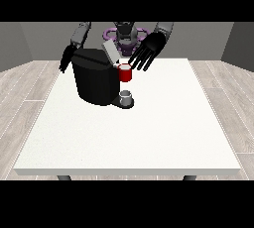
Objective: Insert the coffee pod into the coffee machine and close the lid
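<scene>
Black coffee machine [96, 81] standing on white tabletop [149, 133], toward far left portion, upright. Grey lid [110, 52] raised and tilted back at top of machine, not closed. Red pod holder [125, 74] projecting from machine's front, at view's right of body, with a small pale item at its top rim, possibly coffee pod [124, 66]; too small to confirm whether seated inside. Small grey cup [126, 96] on dark drip base beneath red holder, upright.

Hand at the view's right [150, 51] positioned just above and beside red holder, fingers spread and extended downward toward it, holding nothing visible; contact between fingertips and holder not determinable. Hand at the view's left [66, 59] hanging beside machine's far left edge, partly hidden behind it; finger position not determinable, nothing seen held.

Robot torso [125, 33] visible behind machine at far side of tabletop. Wood-plank floor [25, 88] surrounding tabletop.
</scene>
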